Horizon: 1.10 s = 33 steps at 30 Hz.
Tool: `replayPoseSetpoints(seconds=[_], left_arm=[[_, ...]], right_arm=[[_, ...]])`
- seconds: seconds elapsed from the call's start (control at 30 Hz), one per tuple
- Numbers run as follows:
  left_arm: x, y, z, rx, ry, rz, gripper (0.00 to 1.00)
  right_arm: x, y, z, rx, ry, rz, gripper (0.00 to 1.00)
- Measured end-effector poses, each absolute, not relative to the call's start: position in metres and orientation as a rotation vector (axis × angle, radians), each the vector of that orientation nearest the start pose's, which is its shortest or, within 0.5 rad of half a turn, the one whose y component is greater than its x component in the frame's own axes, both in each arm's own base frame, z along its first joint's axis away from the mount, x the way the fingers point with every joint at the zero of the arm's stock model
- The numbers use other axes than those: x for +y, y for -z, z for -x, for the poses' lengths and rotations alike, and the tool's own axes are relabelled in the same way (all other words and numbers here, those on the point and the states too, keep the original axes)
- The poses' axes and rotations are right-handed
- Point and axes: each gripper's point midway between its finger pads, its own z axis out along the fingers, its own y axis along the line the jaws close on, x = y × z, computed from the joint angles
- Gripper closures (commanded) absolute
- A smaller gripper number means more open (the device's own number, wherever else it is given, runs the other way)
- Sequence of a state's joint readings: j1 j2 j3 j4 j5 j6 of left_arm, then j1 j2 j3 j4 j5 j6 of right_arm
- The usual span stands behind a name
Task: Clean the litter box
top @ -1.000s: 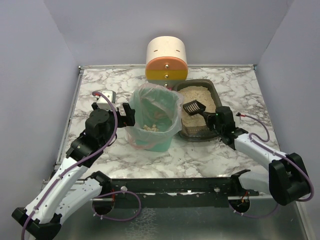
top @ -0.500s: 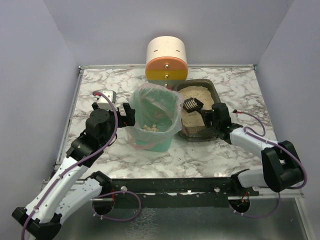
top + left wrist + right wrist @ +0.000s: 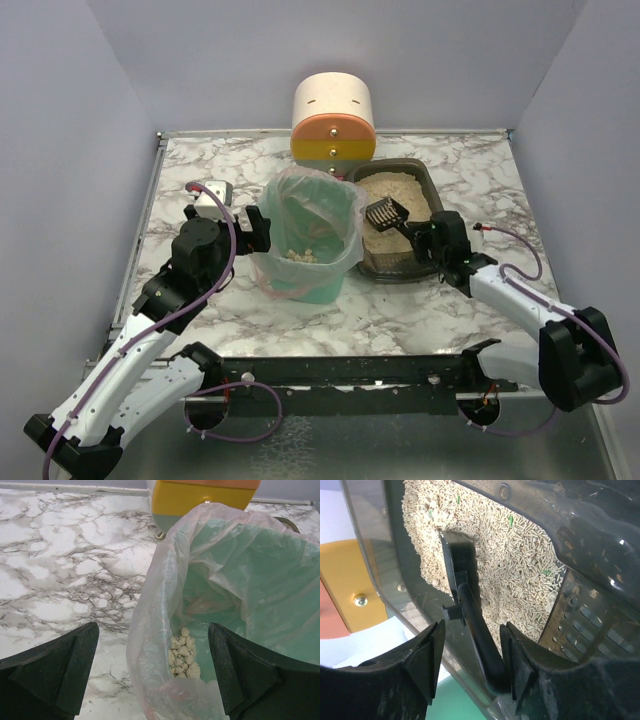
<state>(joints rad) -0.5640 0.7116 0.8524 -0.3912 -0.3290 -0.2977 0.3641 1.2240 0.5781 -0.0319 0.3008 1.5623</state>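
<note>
Marble-patterned table (image 3: 200, 170) from above, with the litter box (image 3: 428, 183) toward 2 o'clock of its middle. Dark grey tray, filled with beige litter (image 3: 395, 190), its 9 o'clock wall just beside a green bin (image 3: 318, 285) lined with a clear bag (image 3: 345, 258). At 12 o'clock of the bin, a cream, orange and yellow cylinder (image 3: 333, 120). Over the box's 3 o'clock rim, the right gripper (image 3: 424, 240), open around the handle of a black scoop (image 3: 383, 213), scoop head reaching toward 11 o'clock over the litter. At 9 o'clock of the bin, the left gripper (image 3: 256, 230), close against the bag, spread apart.

From the left wrist: two black fingers (image 3: 55, 670) wide apart and holding nothing, the bag's (image 3: 150, 605) crumpled rim between them. Down inside, a small heap of pale clumps (image 3: 182, 652) against the green wall. Yellow band of the cylinder (image 3: 205, 495) at 12 o'clock, marble (image 3: 60, 555) toward 10 o'clock.

From the right wrist: scoop (image 3: 472, 625) handle running up between the fingers (image 3: 422, 660), lying against the 3 o'clock one — the handle's end in view between the open fingers. Scoop head sunk in pale pellet litter (image 3: 520, 565), a few green specks among the pellets. Glossy dark wall of the litter box (image 3: 394, 540) at 9 o'clock, the cylinder's orange and yellow beyond it.
</note>
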Motion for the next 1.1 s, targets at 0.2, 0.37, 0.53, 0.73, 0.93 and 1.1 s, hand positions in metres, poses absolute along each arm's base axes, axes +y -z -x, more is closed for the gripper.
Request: replayPoseSetpoints(seconds=[0.2,0.37,0.53,0.73,0.93,1.1], left_arm=[[-0.112,-0.281,-0.261,1.818,0.313,-0.009,0.01],[-0.112,-0.281,-0.261,1.819,0.313,-0.009,0.01],[-0.112,-0.281,-0.261,1.819,0.313,-0.009,0.01],[-0.112,-0.281,-0.261,1.818,0.313,-0.009,0.01],[-0.112,-0.281,-0.261,1.819,0.313,-0.009,0.01],[-0.112,-0.28,-0.262,1.82,0.313,-0.009,0.01]], right_arm=[[0.112,-0.116,-0.332,1.801,-0.705,-1.418,0.44],[0.107,-0.122,-0.325,1.804,-0.691,-1.4,0.44],[0.102,-0.126,-0.316,1.81,-0.667,-1.386,0.44],[0.095,-0.134,-0.306,1.802,-0.647,-1.366,0.45],[0.084,-0.139,-0.294,1.796,-0.608,-1.345,0.45],[0.072,-0.147,-0.281,1.782,-0.564,-1.314,0.44]])
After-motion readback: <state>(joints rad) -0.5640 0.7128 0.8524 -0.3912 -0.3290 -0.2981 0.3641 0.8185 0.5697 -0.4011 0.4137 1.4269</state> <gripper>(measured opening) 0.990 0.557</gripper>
